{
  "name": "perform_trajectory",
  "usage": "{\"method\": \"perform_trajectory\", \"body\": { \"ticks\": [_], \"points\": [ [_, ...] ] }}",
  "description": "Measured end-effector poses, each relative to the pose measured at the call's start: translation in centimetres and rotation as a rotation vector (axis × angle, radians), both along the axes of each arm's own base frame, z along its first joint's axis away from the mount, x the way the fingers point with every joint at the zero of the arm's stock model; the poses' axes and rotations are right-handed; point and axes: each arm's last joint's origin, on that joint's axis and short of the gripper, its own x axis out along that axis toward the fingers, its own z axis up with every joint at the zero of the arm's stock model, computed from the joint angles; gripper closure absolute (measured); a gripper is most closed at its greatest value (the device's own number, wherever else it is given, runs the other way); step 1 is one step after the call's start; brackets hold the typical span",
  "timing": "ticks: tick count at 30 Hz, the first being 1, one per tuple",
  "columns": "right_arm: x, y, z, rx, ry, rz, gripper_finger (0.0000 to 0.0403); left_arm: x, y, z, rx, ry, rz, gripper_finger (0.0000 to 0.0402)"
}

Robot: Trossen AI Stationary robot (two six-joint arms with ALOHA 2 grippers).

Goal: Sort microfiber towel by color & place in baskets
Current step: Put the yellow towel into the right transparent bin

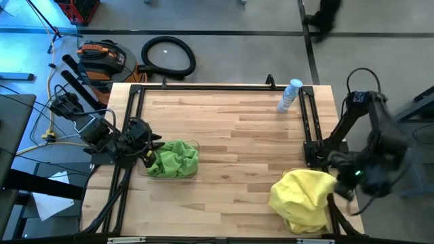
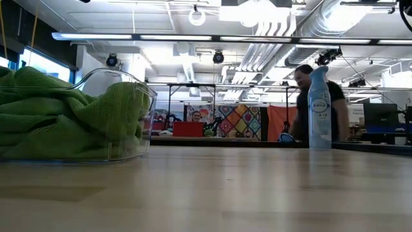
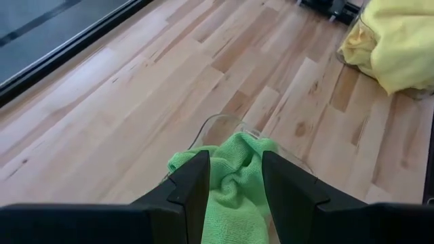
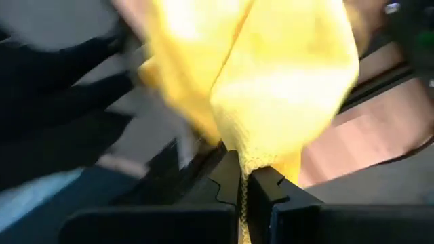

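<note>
Green microfiber towels (image 1: pixel 173 158) lie piled in a clear basket (image 1: pixel 195 145) at the table's left; the low view shows the pile (image 2: pixel 64 116) filling that basket (image 2: pixel 149 96). My left gripper (image 3: pixel 236 179) stands open at the basket's left end, its fingers apart over the green cloth (image 3: pixel 237 183). Yellow towels (image 1: pixel 305 198) are heaped at the near right, over a clear basket (image 3: pixel 354 42) that shows only at its edge. My right gripper (image 4: pixel 245 183), at the heap's right side (image 1: pixel 342 181), is shut on yellow cloth. My right gripper pinches a bunched part of a yellow towel (image 4: pixel 252 161) between its two shut fingers. The cloth fans out wide beyond the fingertips. The fingers come from above, pointing steeply down. Whether the towel's far part rests on the yellow heap, I cannot tell.
A spray bottle (image 1: pixel 289 95) stands at the table's far right, also in the low view (image 2: pixel 319 109). Black metal frames run along the left (image 1: pixel 129 122) and right (image 1: pixel 310 122) sides. Bare wood (image 1: pixel 237 156) lies between the baskets. A person (image 2: pixel 308 96) stands beyond the table.
</note>
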Motion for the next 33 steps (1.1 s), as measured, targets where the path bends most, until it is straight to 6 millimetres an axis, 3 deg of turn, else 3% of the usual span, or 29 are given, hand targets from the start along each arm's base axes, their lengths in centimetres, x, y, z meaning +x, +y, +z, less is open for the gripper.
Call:
{"method": "perform_trajectory", "body": {
  "ticks": [11, 17, 20, 24, 27, 33],
  "points": [
    [5.6, 5.8, -10.9, -0.084, -0.109, -0.09, 0.0403, 0.3, -0.2, -0.2, 0.074, 0.043, -0.059, 0.0277],
    [8.8, 6.7, -16.4, -0.233, 0.02, -0.013, 0.0403, 0.3, -0.2, -0.2, 0.076, 0.051, -0.069, 0.0277],
    [9.4, 6.8, -19.3, -0.281, 0.13, 0.039, 0.0403, 0.3, -0.3, -0.3, 0.076, 0.065, -0.091, 0.0277],
    [9.8, 7.2, -22.7, -0.286, 0.125, 0.101, 0.0403, 0.3, -0.3, -0.3, 0.065, 0.072, -0.098, 0.0277],
    [9.8, 7.6, -24.0, -0.285, 0.088, 0.124, 0.0403, 0.2, -0.3, -0.3, 0.051, 0.081, -0.109, 0.0277],
    [9.5, 7.5, -23.6, -0.346, 0.048, 0.128, 0.0402, 0.2, -0.4, -0.3, 0.048, 0.081, -0.109, 0.0277]
  ]
}}
